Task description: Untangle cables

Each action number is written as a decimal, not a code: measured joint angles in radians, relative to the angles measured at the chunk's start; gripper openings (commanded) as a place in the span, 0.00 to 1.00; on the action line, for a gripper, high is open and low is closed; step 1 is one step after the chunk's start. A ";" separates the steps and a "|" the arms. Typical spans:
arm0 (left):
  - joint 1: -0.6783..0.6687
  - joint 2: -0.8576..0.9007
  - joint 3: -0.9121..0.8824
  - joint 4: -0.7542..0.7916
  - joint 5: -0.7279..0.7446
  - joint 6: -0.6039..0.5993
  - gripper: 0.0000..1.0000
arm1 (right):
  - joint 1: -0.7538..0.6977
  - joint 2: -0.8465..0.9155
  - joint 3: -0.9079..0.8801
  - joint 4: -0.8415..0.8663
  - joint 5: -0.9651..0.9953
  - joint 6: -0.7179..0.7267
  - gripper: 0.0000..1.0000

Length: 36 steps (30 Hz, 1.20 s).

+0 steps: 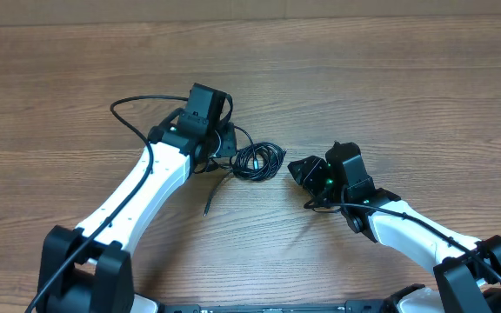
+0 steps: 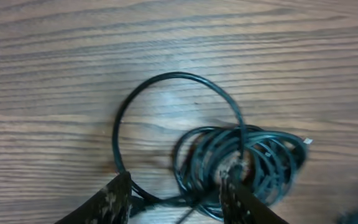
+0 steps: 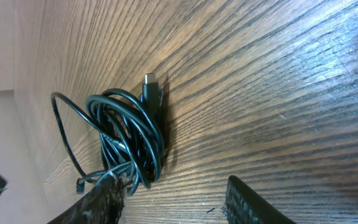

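You are at the loosening stage, by my reading. The cables (image 1: 259, 161) lie as one tight coil on the counter (image 1: 390, 78), at the centre of the overhead frame between the two arms, and nothing has been separated yet.

Your left tool (image 2: 174, 190) stands open at the coil's left edge. In its wrist view the fingers are apart at the bottom of the frame and a strand crosses the gap between them, unpinched. One wide loop (image 2: 178, 75) stands out of the bundle toward the upper middle. The finger at lower right overlaps the coil, but you cannot tell whether it touches.

Your right tool (image 3: 176, 186) is open too, with bare counter between its fingers. The coil sits at the left of that frame, just beside the finger at lower left, with a plug end (image 3: 150, 82) pointing up out of it. In the overhead view a loose tail (image 1: 211, 196) trails down and left from the bundle.

The next move likely calls for closing one tool on a single strand, either the loop or the tail. The other tool would hold the bundle down while you draw the two apart. The risk is catching several turns at once.
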 measured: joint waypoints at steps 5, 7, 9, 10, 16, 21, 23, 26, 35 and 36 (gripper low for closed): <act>0.000 0.082 -0.001 0.062 -0.023 0.070 0.45 | 0.000 0.000 0.000 0.000 0.000 0.000 0.51; 0.000 0.126 -0.002 0.086 -0.018 0.091 0.42 | 0.000 0.000 0.000 0.000 0.000 0.000 0.51; 0.000 0.169 -0.002 0.116 0.007 0.108 0.42 | 0.000 0.000 0.000 0.000 0.000 0.000 0.51; 0.000 0.184 -0.003 0.132 0.024 0.115 0.43 | 0.000 0.000 0.000 0.000 0.000 0.000 0.51; 0.000 0.209 -0.007 0.232 0.144 0.112 0.42 | 0.000 0.000 0.000 0.000 0.000 0.000 0.52; 0.000 0.209 -0.007 0.256 0.213 0.006 0.44 | 0.000 0.000 0.000 0.000 0.000 0.000 0.52; -0.001 0.209 -0.007 0.258 0.223 -0.046 0.44 | 0.000 0.000 0.000 0.001 0.000 0.000 0.52; -0.007 0.209 -0.007 0.275 0.229 -0.112 0.43 | 0.000 0.000 0.000 0.001 0.000 0.000 0.52; -0.074 0.267 -0.007 0.323 0.159 -0.267 0.37 | 0.000 0.000 0.000 0.000 0.000 -0.003 0.52; -0.075 0.284 -0.007 0.344 0.151 -0.277 0.31 | 0.000 0.000 0.000 0.000 0.000 -0.003 0.51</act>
